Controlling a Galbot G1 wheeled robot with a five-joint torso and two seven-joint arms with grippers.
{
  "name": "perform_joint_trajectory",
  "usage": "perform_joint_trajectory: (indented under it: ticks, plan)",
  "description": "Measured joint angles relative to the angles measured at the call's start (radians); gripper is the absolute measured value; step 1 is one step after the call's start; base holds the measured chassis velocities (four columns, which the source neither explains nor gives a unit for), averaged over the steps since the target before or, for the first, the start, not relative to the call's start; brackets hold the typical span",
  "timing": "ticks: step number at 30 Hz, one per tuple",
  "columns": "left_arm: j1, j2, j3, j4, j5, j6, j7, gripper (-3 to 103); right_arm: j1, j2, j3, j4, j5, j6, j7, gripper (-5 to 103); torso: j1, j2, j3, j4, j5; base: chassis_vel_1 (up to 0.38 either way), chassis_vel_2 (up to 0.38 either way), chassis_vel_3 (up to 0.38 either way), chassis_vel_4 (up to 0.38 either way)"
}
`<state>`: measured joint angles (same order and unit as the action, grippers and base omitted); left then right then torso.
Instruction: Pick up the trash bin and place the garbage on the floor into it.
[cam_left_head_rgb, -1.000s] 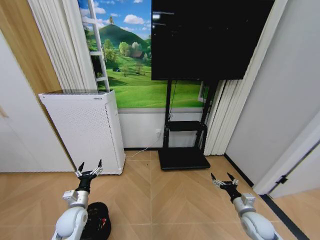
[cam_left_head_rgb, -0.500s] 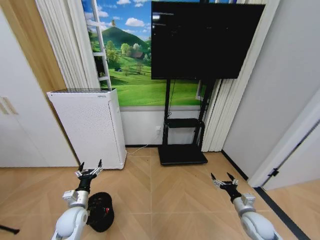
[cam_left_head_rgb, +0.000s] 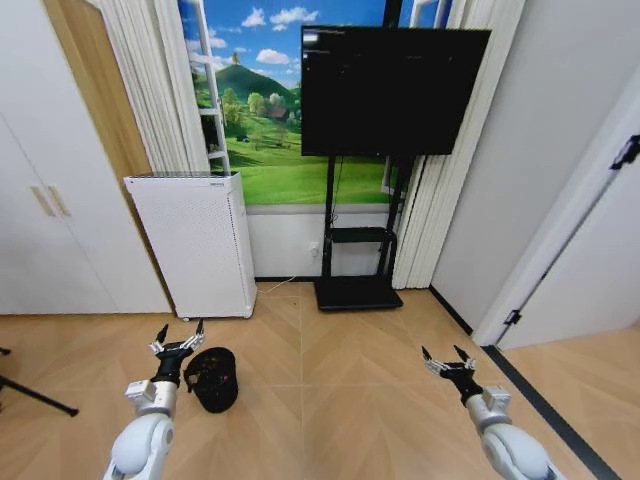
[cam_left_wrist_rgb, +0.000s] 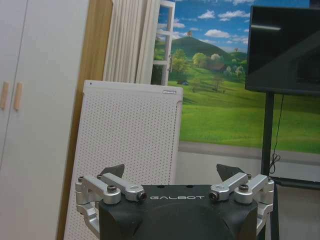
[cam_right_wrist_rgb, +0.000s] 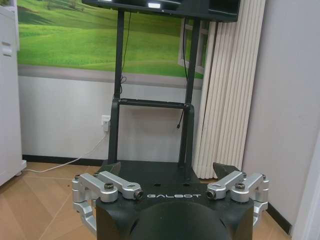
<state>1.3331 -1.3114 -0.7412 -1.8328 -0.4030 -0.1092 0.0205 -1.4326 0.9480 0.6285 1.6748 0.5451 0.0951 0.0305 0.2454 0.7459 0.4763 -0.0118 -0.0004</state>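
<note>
The trash bin (cam_left_head_rgb: 213, 378), small, round and black, stands on the wooden floor just beyond and to the right of my left gripper (cam_left_head_rgb: 178, 338). That gripper is open and holds nothing; it is raised in front of me, and in the left wrist view (cam_left_wrist_rgb: 172, 172) it faces the white appliance. My right gripper (cam_left_head_rgb: 448, 358) is open too, held up over bare floor at the right, and in the right wrist view (cam_right_wrist_rgb: 169, 167) it faces the TV stand. The garbage is out of view.
A tall white perforated appliance (cam_left_head_rgb: 195, 240) stands against the back wall. Beside it is a TV (cam_left_head_rgb: 390, 90) on a black stand with a flat base (cam_left_head_rgb: 355, 292). White cupboard doors (cam_left_head_rgb: 60, 220) line the left side. A black tripod leg (cam_left_head_rgb: 35, 395) lies at the left edge.
The whole head view has shifted: the camera moved back, so more floor and the full bin now show. Both arms hold the same pose, grippers still open.
</note>
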Motion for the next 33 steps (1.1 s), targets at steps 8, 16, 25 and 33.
perform_joint_trajectory:
  ticks: [8, 16, 25, 33]
  plan:
    - [0.000, 0.000, 0.000, 0.000, 0.000, 0.000, 0.000, 100, 0.000, 0.000, 0.000, 0.000, 0.000, 0.000, 0.000, 100, 0.000, 0.000, 0.000, -0.0002, 0.0019, 0.366, -0.359, -0.355, 0.356]
    - [0.000, 0.000, 0.000, 0.000, 0.000, 0.000, 0.000, 100, 0.000, 0.000, 0.000, 0.000, 0.000, 0.000, 0.000, 100, 0.000, 0.000, 0.000, 0.0000, -0.0017, 0.359, -0.361, -0.350, 0.348]
    - [0.000, 0.000, -0.001, 0.000, 0.000, 0.000, 0.000, 100, 0.000, 0.000, 0.000, 0.000, 0.000, 0.000, 0.000, 100, -0.001, 0.000, -0.001, 0.0000, 0.0015, 0.321, -0.319, -0.315, 0.311]
    - [0.000, 0.000, 0.000, 0.000, 0.000, 0.000, 0.000, 100, 0.000, 0.000, 0.000, 0.000, 0.000, 0.000, 0.000, 100, 0.000, -0.001, 0.000, -0.0001, -0.0004, 0.001, -0.007, -0.042, 0.036]
